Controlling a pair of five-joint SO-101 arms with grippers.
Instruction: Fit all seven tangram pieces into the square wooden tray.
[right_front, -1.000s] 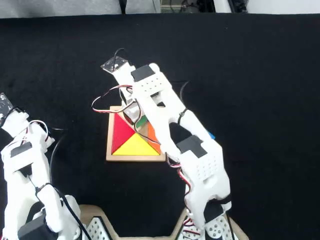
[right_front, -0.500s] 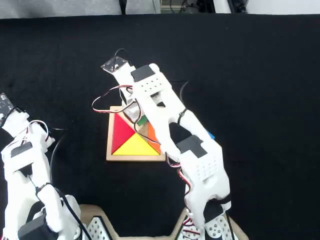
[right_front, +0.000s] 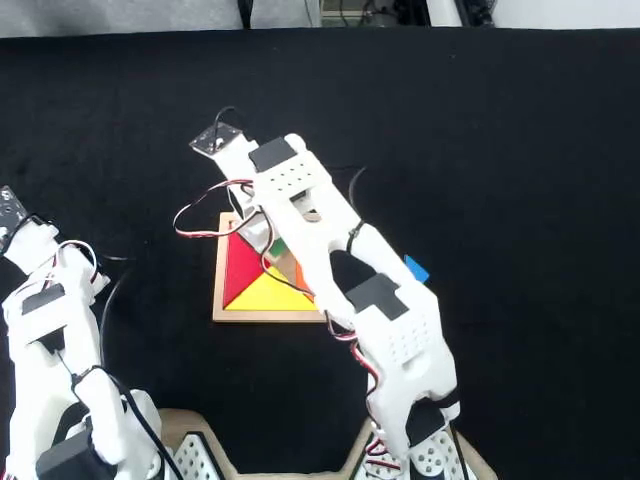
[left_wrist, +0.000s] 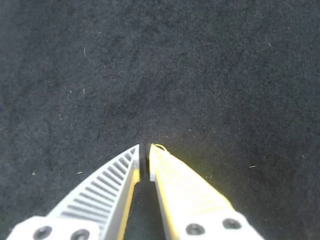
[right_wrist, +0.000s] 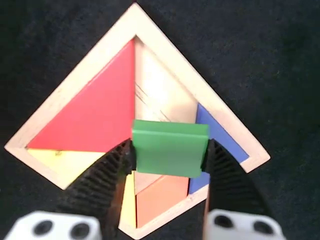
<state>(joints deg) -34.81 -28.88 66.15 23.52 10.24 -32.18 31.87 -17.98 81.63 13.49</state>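
Right gripper (right_wrist: 169, 154): part open around green piece (right_wrist: 170, 145), one finger at each side; held over tray (right_wrist: 195, 85)
Green piece: seen above the tray's middle; contact with the tray floor could not be told
Tray: laid on black cloth (left_wrist: 200, 75); red triangle (right_wrist: 95, 117) and yellow triangle (right_wrist: 65, 162) seated edge to edge; orange piece (right_wrist: 162, 200) and blue piece (right_wrist: 220, 137) also seated; bare wood (right_wrist: 160, 95) seen between red and blue
Loose blue piece (right_front: 416, 268): on the cloth beside the right arm, apart from the tray
Left gripper (left_wrist: 145, 150): jaws narrowed almost to touching, nothing held; over bare cloth, well apart from the tray
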